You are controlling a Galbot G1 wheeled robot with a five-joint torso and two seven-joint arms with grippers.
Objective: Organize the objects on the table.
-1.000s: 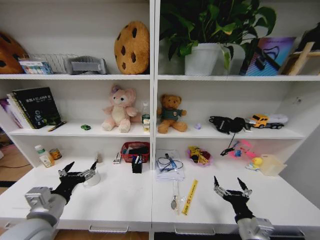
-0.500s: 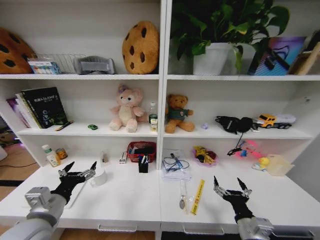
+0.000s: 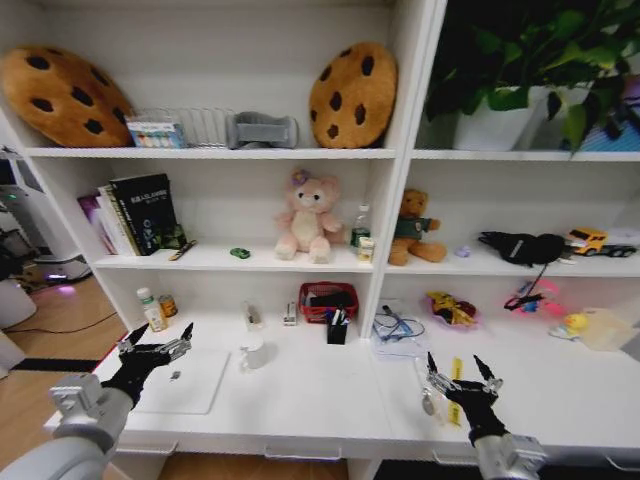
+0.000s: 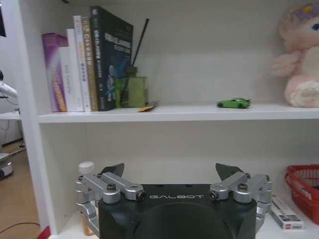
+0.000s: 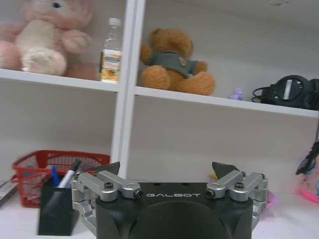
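Note:
The long white table (image 3: pixel 320 395) runs under the shelves. A slim silver laptop (image 3: pixel 190 385) lies closed on its left part, just past my left gripper (image 3: pixel 157 343), which hovers open and empty. My right gripper (image 3: pixel 459 370) hangs open over the table's right part, close to a yellow ruler (image 3: pixel 456 384). A black holder with blue and white pens (image 3: pixel 337 326) stands in front of a red basket (image 3: pixel 327 298). The tiny green toy car (image 3: pixel 240 253) sits on the shelf above; the left wrist view shows the car (image 4: pixel 233 103) beyond that gripper (image 4: pixel 172 172). The right wrist view shows its gripper (image 5: pixel 167 169) and the pen holder (image 5: pixel 59 211).
A white cup (image 3: pixel 252 352) stands mid-table, small bottles (image 3: pixel 152 310) at the back left, a cable bundle (image 3: pixel 398 327) and a pink tray (image 3: pixel 452 310) to the right. Shelf uprights (image 3: pixel 385 250) divide the bays. Books (image 3: pixel 135 212), plush toys and cookie cushions fill the shelves.
The camera has swung left, so the whole scene has slid to the right and the laptop has come into view. Both grippers stay open at the same spots in the picture.

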